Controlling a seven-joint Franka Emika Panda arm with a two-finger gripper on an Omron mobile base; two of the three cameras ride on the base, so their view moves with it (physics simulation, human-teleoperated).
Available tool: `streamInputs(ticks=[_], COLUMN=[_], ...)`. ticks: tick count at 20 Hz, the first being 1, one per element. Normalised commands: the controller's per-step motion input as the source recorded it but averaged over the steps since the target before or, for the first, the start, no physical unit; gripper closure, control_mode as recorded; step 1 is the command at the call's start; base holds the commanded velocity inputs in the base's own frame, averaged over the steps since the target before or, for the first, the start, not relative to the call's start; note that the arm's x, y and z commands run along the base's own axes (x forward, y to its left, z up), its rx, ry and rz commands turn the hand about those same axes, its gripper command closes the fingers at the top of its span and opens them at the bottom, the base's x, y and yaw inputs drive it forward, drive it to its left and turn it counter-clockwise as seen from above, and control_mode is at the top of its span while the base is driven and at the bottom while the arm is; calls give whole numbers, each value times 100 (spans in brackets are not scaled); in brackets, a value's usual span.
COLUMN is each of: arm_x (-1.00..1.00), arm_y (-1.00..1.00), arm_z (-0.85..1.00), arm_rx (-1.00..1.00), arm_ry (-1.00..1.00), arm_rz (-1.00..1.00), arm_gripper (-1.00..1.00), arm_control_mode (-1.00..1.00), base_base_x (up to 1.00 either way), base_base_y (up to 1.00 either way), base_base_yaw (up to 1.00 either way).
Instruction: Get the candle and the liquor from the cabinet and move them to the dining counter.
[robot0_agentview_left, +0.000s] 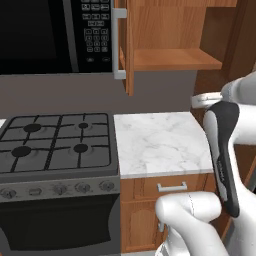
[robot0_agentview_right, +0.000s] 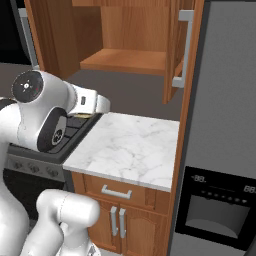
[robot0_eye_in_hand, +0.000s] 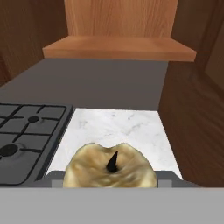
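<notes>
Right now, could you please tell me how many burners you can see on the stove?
4, all on the stove: back-left burner, back-right burner, front-left burner, front-right burner. None seems hidden.

Soft, even light is filling the room, casting hardly any shadows. The marble slab (robot0_agentview_left: 159, 142) is showing bright without glare, and everything is looking slightly coarse, edges undistorted.
</notes>
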Motion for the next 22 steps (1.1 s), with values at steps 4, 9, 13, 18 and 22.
streamInputs(ticks=[4,9,13,18,22], arm_x=[-38,-35,-36,-31,-9], arm_y=[5,9,25,25,5], arm_z=[0,0,0,0,0], arm_rx=[-1,0,-2,-1,0], arm_ry=[-3,-7,-2,-1,0], arm_rz=[-2,0,0,0,0], arm_gripper=[100,100,100,100,100], arm_control_mode=[-100,-100,-100,-100,-100], base_base_x=[0,0,0,0,0], base_base_y=[0,0,0,0,0], base_base_yaw=[0,0,0,0,0])
